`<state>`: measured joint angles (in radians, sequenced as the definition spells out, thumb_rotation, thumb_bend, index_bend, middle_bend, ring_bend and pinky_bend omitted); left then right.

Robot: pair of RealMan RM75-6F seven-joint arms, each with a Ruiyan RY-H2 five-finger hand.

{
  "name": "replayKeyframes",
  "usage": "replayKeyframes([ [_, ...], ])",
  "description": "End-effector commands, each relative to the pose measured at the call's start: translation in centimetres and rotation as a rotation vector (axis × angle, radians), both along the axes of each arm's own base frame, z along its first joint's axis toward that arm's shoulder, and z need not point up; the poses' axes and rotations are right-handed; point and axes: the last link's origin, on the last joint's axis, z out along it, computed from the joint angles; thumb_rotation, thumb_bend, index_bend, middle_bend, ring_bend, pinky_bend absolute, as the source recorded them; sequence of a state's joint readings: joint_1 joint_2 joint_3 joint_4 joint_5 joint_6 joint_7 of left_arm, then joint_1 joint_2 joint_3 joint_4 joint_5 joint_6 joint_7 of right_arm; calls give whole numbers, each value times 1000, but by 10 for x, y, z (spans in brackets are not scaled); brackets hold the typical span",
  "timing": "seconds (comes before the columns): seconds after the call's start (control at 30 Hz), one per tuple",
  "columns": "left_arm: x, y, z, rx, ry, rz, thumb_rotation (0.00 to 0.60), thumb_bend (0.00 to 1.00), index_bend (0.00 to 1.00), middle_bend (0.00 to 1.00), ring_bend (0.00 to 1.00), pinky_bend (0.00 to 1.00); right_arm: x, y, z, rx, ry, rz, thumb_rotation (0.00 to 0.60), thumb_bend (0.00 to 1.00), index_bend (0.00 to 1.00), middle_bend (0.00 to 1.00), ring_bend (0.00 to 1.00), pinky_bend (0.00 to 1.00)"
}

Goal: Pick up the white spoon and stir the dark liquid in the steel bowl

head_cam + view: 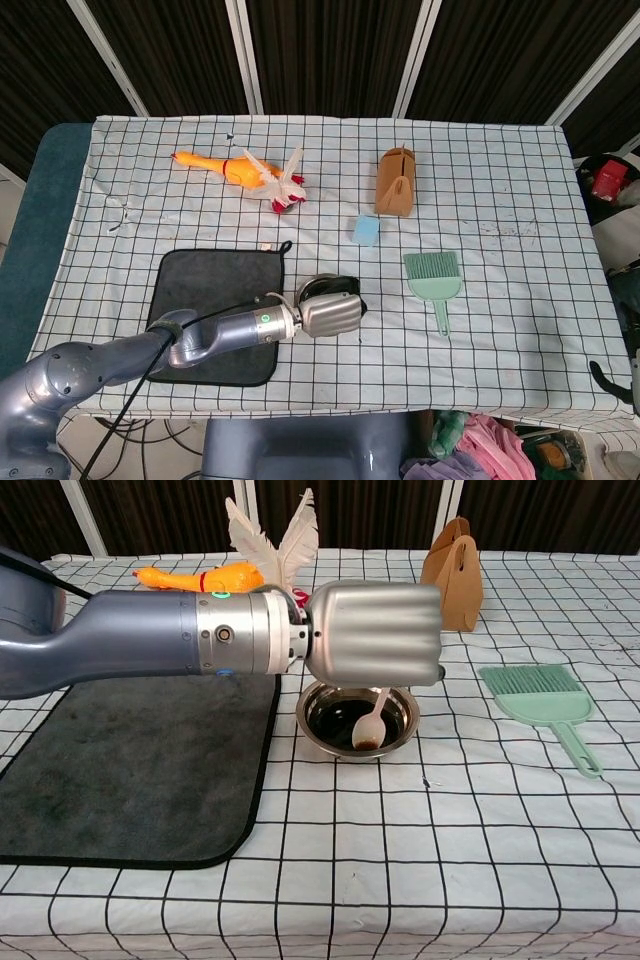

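Note:
My left hand (375,635) (332,314) hovers over the steel bowl (400,727), its fingers curled around the handle of the white spoon (369,725). The spoon hangs down with its tip dipped in the dark liquid (335,722) near the front of the bowl. In the head view the hand covers most of the steel bowl (322,287), only its far rim showing. My right hand shows only at the right edge of the head view.
A dark grey mat (130,765) (200,290) lies left of the bowl. A green dustpan brush (545,705) (434,281) lies to the right. Behind stand a brown paper bag (455,560), a rubber chicken with feathers (235,565) and a blue sponge (366,230).

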<state>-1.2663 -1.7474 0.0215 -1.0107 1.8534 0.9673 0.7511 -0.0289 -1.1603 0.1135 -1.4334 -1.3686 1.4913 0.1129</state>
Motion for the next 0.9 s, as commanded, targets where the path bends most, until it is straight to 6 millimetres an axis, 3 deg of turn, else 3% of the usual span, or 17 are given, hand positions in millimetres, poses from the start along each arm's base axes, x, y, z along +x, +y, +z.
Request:
replayKeyframes([
  [0.03,-5,3,3,8,7,12,600,528,717,832,816,784,0,0,0,1,-1,-2,600,220,0,107,224,288],
  [0.47,-15,20,11,39,27,46,600,528,719,833,816,786,-1,0,0,-1,-1,-5,600,219,0,107,224,288],
  [0.9,3,33,-6,80,0,110,600,528,719,833,816,786,-2,1,4,-20,-3,-11,600,219,0,107,224,288],
])
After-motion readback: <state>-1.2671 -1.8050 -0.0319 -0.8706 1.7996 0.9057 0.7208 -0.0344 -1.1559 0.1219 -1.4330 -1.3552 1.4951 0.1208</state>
